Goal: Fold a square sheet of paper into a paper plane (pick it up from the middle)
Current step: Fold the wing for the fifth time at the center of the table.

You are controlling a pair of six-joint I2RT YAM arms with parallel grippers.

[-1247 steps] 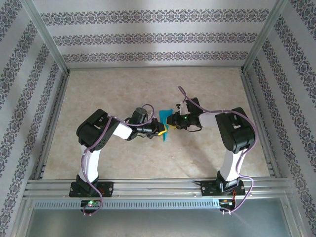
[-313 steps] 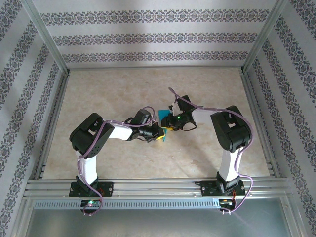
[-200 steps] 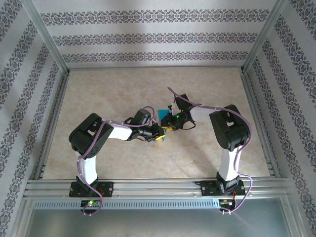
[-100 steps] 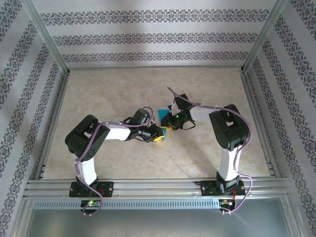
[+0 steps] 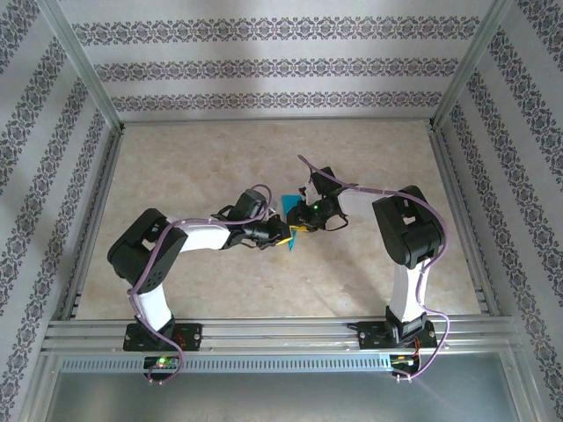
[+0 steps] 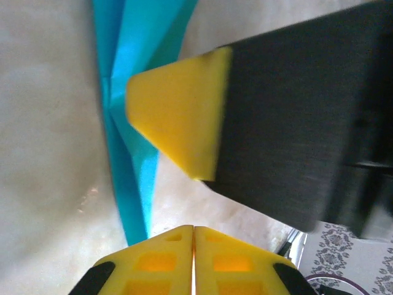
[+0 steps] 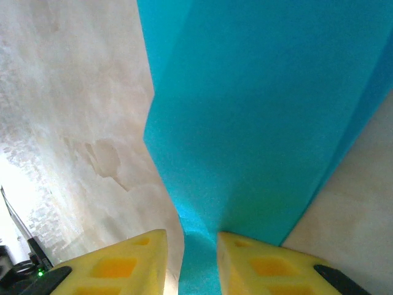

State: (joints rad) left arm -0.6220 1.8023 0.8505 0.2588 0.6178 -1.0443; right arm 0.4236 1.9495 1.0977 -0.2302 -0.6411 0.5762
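Arms: left arm (image 5: 145, 264) & right arm (image 5: 406, 233) are built of white shell links w/ black joint housings.
Cables: a thin purple cable (image 5: 352, 189) is looped along each arm.
Bases: black base blocks (image 5: 163, 336) are fitted at the near edge.
Lights: a small green LED (image 5: 314, 209) is lit nr the right wrist.
Left gripper (image 6: 193, 228): yellow plastic pads, square recesses moulded in, black corners.
Right gripper (image 7: 191, 243): same yellow pads w/ recesses, backed by a matt black body.

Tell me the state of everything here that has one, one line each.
teal-blue sheet of paper: creased and partly folded.
right gripper: fingers part open around the teal-blue sheet of paper.
left gripper: fingers shut together, nothing seen between them.
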